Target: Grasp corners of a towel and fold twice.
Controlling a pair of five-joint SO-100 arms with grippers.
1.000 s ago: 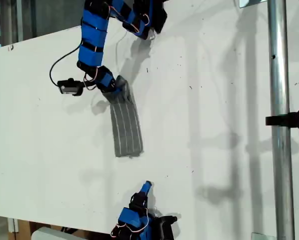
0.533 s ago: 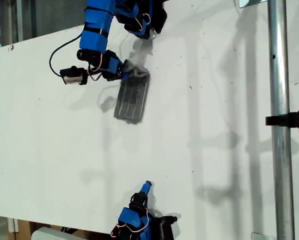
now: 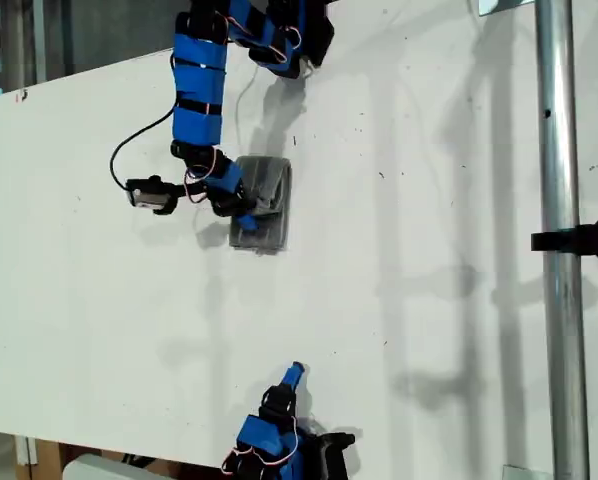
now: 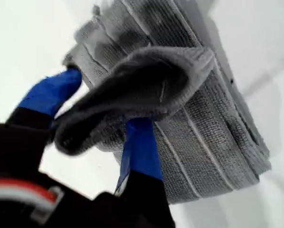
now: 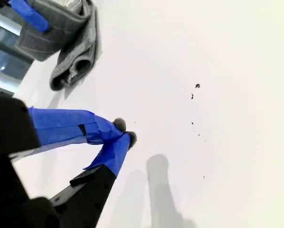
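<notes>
Exterior view first: thin grey striped soft-fabric towel (image 3: 261, 203) lies as a small folded block on the white flat table (image 3: 429, 300), toward the far side, left of centre in this view. Blue-taped first gripper (image 3: 241, 212) sits at the block's near-left edge, arm reaching down from the top of the frame. Blue-taped second gripper (image 3: 293, 374) stands at the near edge of the table, well apart from the cloth, nothing at its tip. A grey metal pole (image 3: 561, 240) runs upright at this view's right.

First wrist view: my first gripper (image 4: 101, 102) has a rounded flap of the towel (image 4: 199, 118) loose between its two open blue fingers (image 4: 139, 147); the flap arches over the stacked layers beneath. Which of the corners (image 4: 199, 57) this is cannot be told with certainty. Layers below look roughly aligned, edges slightly stepped.

Second wrist view: my second gripper (image 5: 124, 133) is closed on nothing, tips touching, over bare table. Towel (image 5: 71, 52) is seen beyond it, near but not touching.

Judgement: second fold appears nearly laid. To finish well, nudge the released flap fully across so its edge meets the far edge of the stack, lower until the cloth rests flat, then withdraw without dragging the layers. Risk: flap springs back or skews.
</notes>
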